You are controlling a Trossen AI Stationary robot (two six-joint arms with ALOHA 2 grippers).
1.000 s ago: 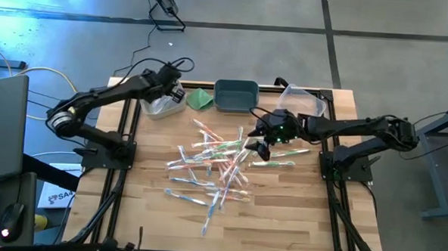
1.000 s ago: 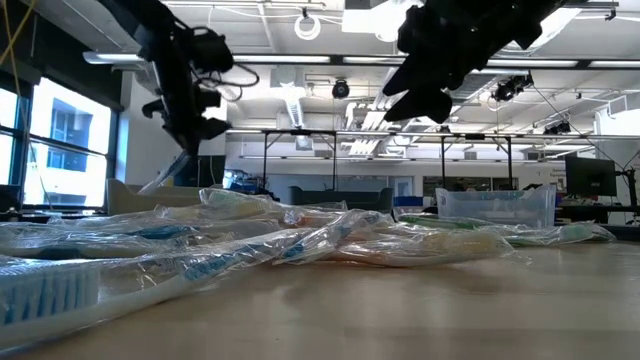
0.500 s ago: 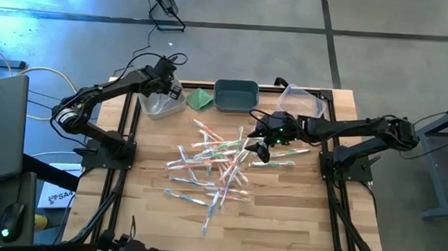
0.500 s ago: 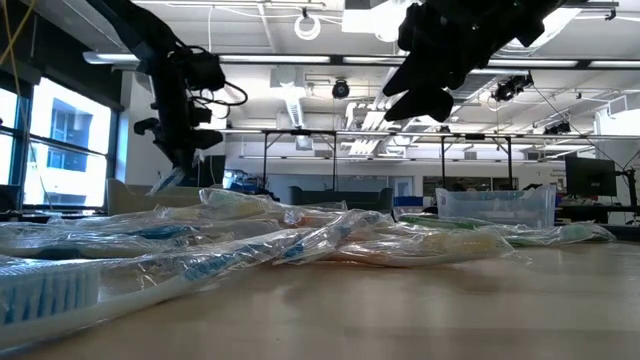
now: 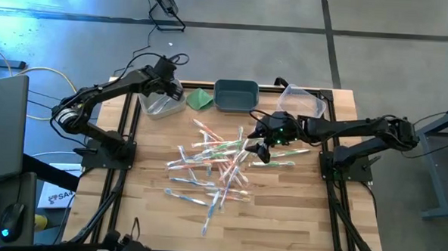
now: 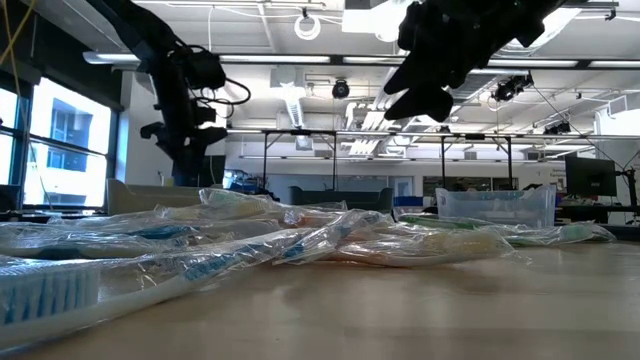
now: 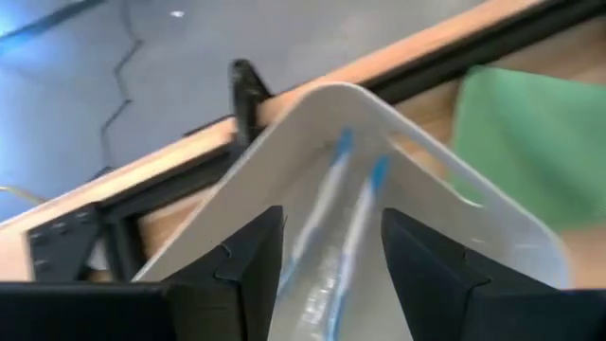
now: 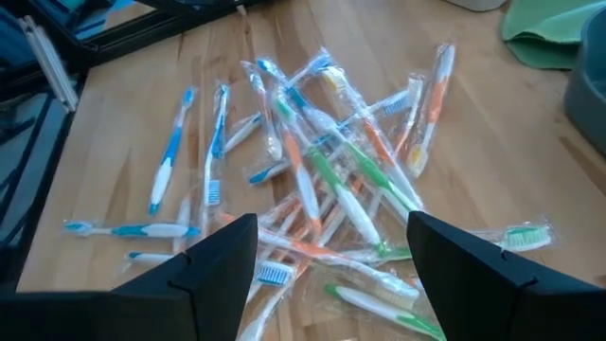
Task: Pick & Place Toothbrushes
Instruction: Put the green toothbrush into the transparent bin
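Table [image 5: 280, 226]: pale wood, matt grain. Toothbrushes [image 8: 322, 180]: coloured plastic in glossy clear wrappers. Bin [image 7: 492, 227]: smooth translucent plastic. Cloth [image 5: 201, 99]: green fabric.

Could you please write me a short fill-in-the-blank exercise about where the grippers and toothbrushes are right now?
1. The left gripper hovers over the clear bin, its fingers ____.
2. Inside that bin lie two toothbrushes with ____ parts.
3. The right gripper hangs open above the ____ of toothbrushes.

Missing words: open; blue; pile

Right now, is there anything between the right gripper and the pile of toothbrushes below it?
Nothing visible. The right gripper hangs open above the pile of toothbrushes, and its wrist view shows only clear space down to them.
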